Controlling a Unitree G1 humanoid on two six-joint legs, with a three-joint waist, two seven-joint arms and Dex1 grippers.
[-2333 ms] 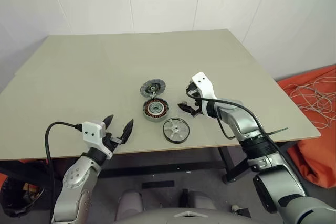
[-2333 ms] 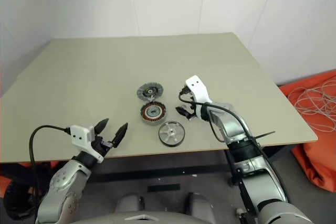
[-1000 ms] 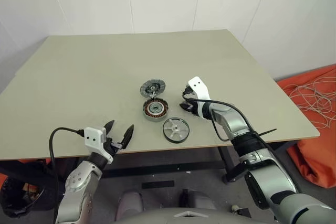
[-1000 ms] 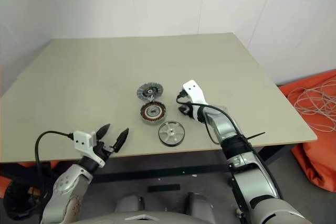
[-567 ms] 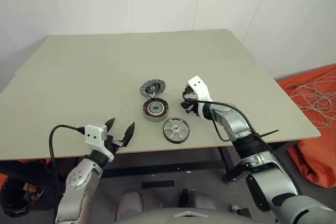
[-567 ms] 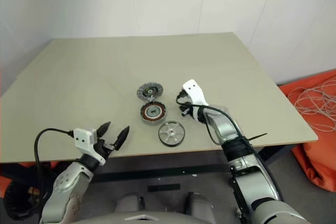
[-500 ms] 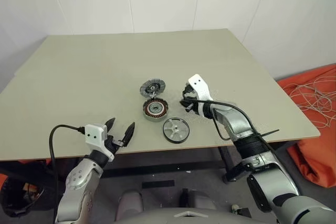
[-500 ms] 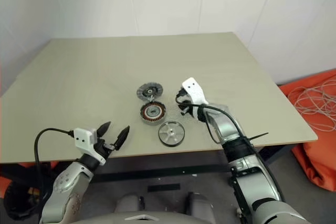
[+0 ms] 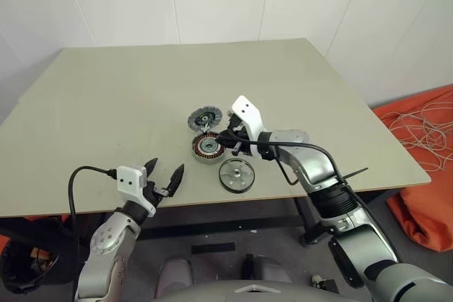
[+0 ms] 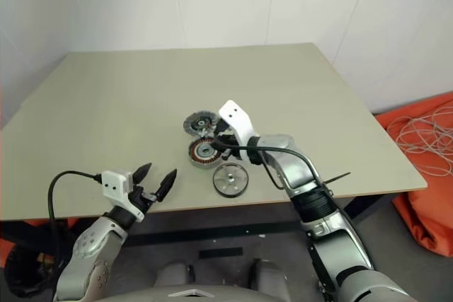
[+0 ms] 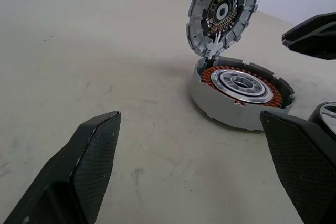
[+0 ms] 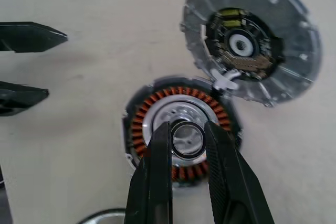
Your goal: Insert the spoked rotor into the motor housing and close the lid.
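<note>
The motor housing [image 9: 210,147] is a small round ring full of orange-brown copper wire with a shiny silver middle, and it sits near the middle of the tabletop [image 9: 106,97]. Its lid [image 9: 205,118], a grey disc with a bumpy edge, stands tipped up, joined to its far side, and the spoked rotor [image 9: 236,174], a flat silver wheel, lies just near and right of it. The right claw [image 12: 187,135] hangs over the housing's middle with its fingers close together and a small ring in them, and the left claw [image 9: 164,176] is spread wide apart at the near left edge.
</note>
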